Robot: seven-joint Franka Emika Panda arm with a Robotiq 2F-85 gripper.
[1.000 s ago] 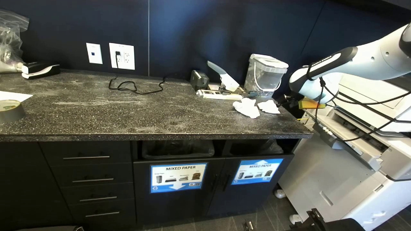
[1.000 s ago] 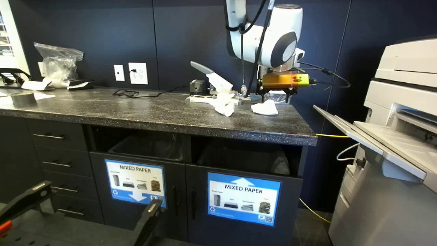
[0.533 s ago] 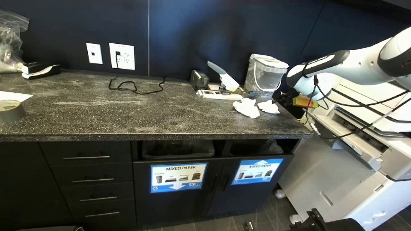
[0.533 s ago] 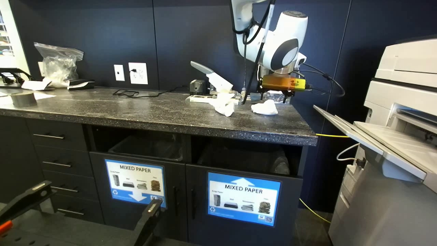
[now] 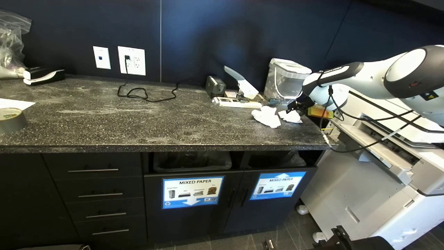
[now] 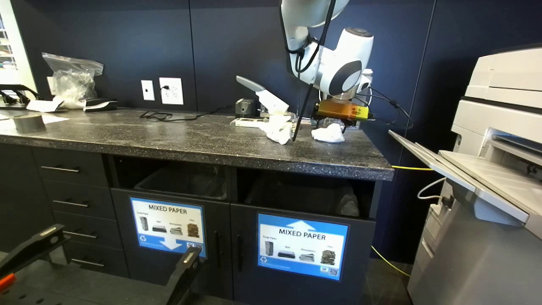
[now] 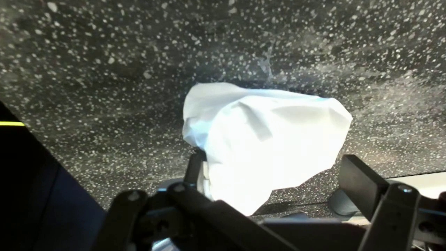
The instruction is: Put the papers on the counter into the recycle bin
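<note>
Gripper point(image 7: 275, 170) is being held spread, nothing being pinched. Fingers point(image 7: 360, 181) are being held on a roughly left-right line, straddling the far part of the right crumpled paper point(image 7: 275, 139), which is being borne by the counter point(image 6: 203, 140) near its right end.

Relation that matters: most of that paper is being offered on the near side of the fingertips. A small shift nearer is likely being called for before closing, else only the far part would be caught. Long axis is being read as roughly left-right, along the opening; outline is ragged, so that's loose. Paper edge is being shown right up at the scene-right finger, contact can't be told; at the scene-left finger a slight gap is being shown. Height over the stone is being read as several centimetres.

Second crumpled paper point(image 6: 278, 130) is being seen just left, apart from the first. Cable point(image 6: 302, 112) is being hung from the arm point(image 6: 334, 63) by the gap between the two, depth unclear; possible snag.

Far side: clear tub point(image 5: 288, 83) and lever device point(image 5: 247, 91) are being seen close behind; possible bump.

Recycle bin point(image 6: 296, 192) is being taken as the right slot under the counter, over the bluer sign point(image 6: 302, 245). Carry past the near edge, then down, is being called for.
</note>
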